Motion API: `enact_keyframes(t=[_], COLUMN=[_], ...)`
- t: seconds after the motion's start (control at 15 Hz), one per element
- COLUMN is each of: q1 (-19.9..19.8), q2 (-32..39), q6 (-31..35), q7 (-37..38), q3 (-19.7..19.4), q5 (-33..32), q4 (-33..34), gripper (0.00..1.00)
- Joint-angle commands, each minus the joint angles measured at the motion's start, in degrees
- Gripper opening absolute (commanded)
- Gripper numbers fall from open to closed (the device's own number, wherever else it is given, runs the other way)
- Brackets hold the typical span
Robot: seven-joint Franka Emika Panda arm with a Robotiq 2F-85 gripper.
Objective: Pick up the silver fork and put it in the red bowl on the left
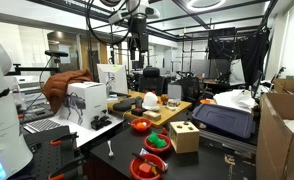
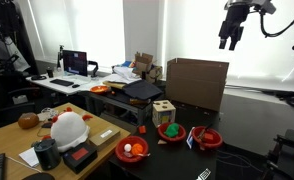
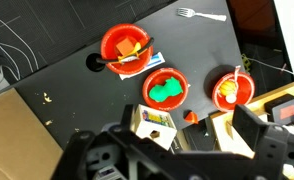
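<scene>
Claw point(image 2: 231, 41) hangs high above tan wooden box point(image 3: 152, 122), jaws spread wide, nothing between them. We see silver fork point(image 3: 192, 13) lying flat on black table point(image 3: 77, 90), well apart from box, beyond bowls from it. Red bowl point(image 3: 125, 47), orange-red inside, stands apart from box, with orange pieces and dark utensil in it. Bowl with green pieces point(image 3: 167, 88) sits just beside box. Third red bowl point(image 3: 232, 92) sits near box, yellow-orange piece inside. We see fork touching no bowl.
</scene>
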Motion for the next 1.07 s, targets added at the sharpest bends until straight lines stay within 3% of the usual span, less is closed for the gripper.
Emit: enact_keyframes(t=[0.0,0.53,1.0], q1=[0.38,0.79,-1.32], q2=[11.33,31.45,45.56], q6=[1.01,2.95,0.46], q7=[-1.34,-1.91,-7.54], q3=[2.47,9.23,10.44], q5=[2.84,3.93,2.29], q4=[8.96,24.36,34.12], gripper=[1.00,1.00,1.00])
